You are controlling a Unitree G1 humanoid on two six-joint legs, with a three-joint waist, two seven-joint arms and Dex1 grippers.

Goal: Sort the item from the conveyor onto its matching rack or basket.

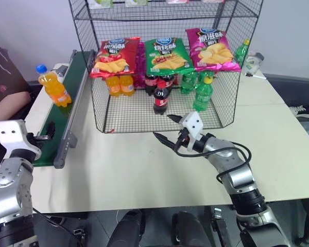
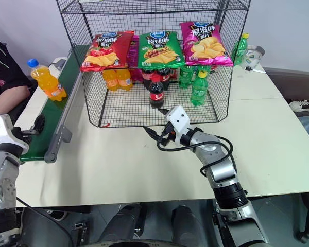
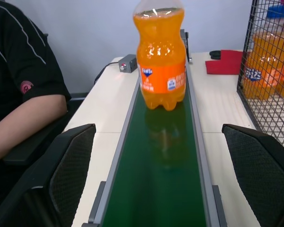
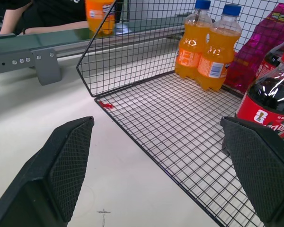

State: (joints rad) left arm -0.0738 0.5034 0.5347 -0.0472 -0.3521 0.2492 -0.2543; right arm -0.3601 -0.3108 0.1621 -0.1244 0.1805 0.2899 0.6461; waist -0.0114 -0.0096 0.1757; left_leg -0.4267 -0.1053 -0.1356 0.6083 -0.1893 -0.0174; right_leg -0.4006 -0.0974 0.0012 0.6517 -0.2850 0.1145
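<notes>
One orange soda bottle [image 1: 53,85] stands upright on the dark-green conveyor [image 1: 56,128], about midway along it, and that is the thing you have to sort. Your left gripper [image 3: 165,184] sits low over the near end of the belt with its fingers spread wide and nothing between them; the left wrist view shows it looking straight down the belt at the bottle, well apart from it, so it seems lined up to take the bottle as it comes. Your right gripper [image 1: 171,129] hangs over the table [image 1: 129,170] just before the open front of the wire-mesh rack [image 1: 165,67], fingers also apart and empty, probably kept clear.

Inside the rack, two orange soda bottles [image 1: 119,84] stand at the back left, which marks the matching spot. A cola bottle [image 1: 160,98] stands forward of them, green bottles [image 1: 202,94] to the right, and chip bags [image 1: 115,55] hang low above; your path in must pass under them. A person's arm [image 1: 10,105] rests beside the conveyor.
</notes>
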